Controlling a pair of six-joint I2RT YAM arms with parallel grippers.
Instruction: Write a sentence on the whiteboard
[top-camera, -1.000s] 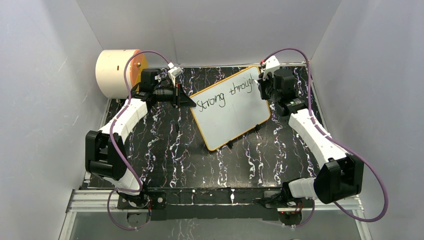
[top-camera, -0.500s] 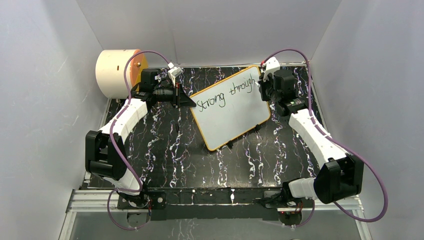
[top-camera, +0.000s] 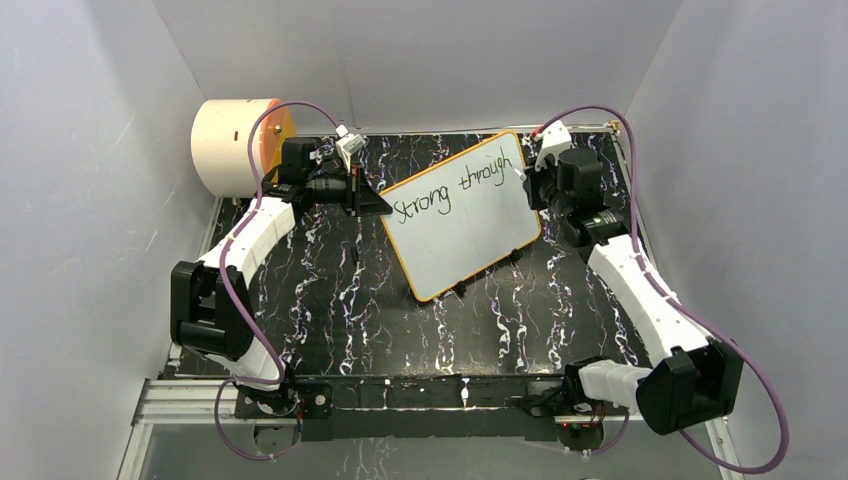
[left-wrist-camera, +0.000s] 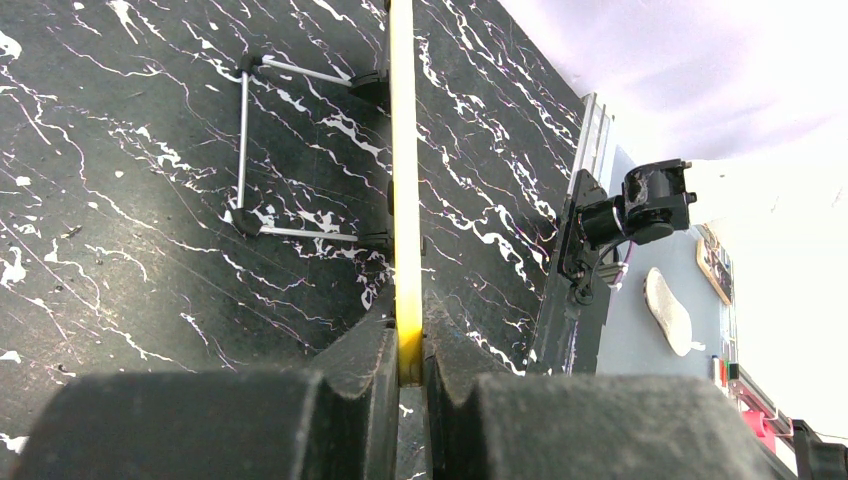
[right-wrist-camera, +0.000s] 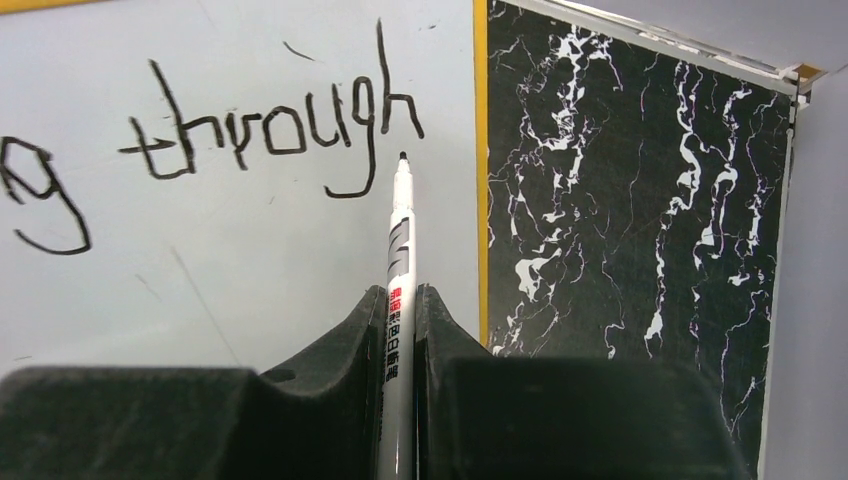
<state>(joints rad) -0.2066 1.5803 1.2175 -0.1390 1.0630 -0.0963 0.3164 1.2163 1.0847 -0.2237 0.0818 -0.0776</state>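
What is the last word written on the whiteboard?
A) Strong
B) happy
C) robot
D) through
D: the whiteboard reads "Strong through", and in the right wrist view the tip of the marker sits just below the final h of "through", beside the board's right edge.

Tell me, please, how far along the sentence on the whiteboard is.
Done: the words "Strong through" stand along the far edge of the whiteboard. In hand: the left fingers clamp its yellow frame, and the right fingers hold a marker whose tip is just under the "h". Left: the rest of the sentence; the board's lower part bears no words.
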